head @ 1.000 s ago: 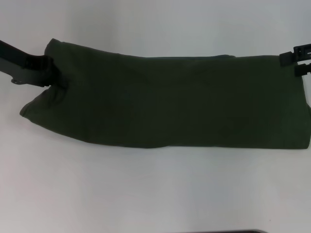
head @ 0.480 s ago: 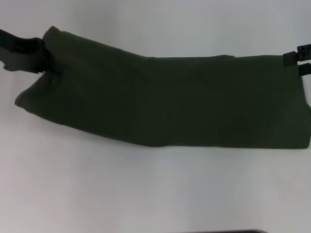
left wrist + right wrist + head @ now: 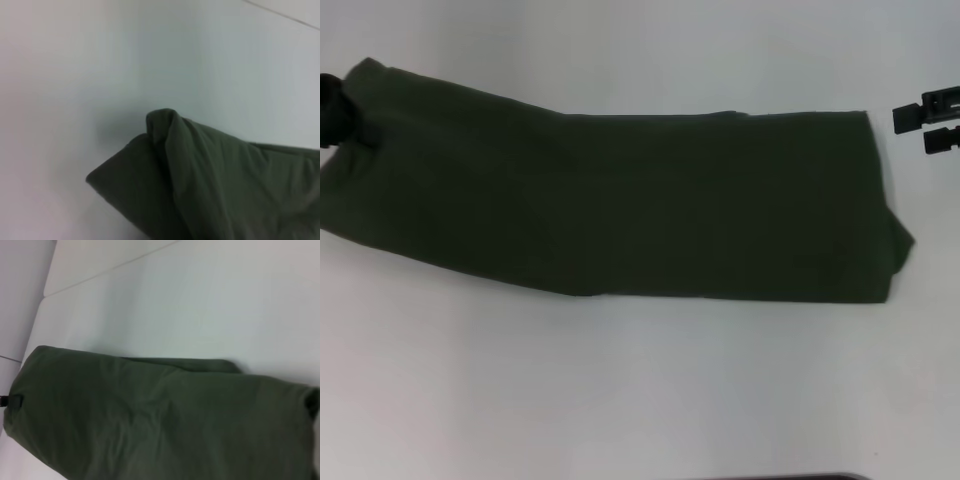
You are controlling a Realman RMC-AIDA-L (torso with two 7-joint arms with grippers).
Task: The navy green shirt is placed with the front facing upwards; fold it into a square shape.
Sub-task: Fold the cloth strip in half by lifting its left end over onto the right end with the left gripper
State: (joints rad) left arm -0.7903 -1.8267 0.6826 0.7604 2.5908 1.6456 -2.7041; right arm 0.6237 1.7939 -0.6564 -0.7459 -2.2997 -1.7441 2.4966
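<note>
The navy green shirt [image 3: 620, 210] lies as a long dark olive band across the white table, plain side up, with no lettering showing. My left gripper [image 3: 328, 112] is at the picture's left edge, shut on the middle of the shirt's left end. The left wrist view shows that end [image 3: 170, 150] bunched and raised. My right gripper [image 3: 930, 125] hangs open just right of the shirt's right end, apart from the cloth. The right wrist view shows the band [image 3: 150, 420] running away towards the left gripper [image 3: 4, 400].
The white table [image 3: 640, 400] runs wide in front of the shirt and behind it. A dark strip [image 3: 780, 477] shows at the bottom edge of the head view. A table seam [image 3: 110, 270] shows beyond the shirt.
My left gripper has moved left and dragged the whole shirt left with it. The shirt's right end has slid away from the right gripper, which has stayed nearly still.
</note>
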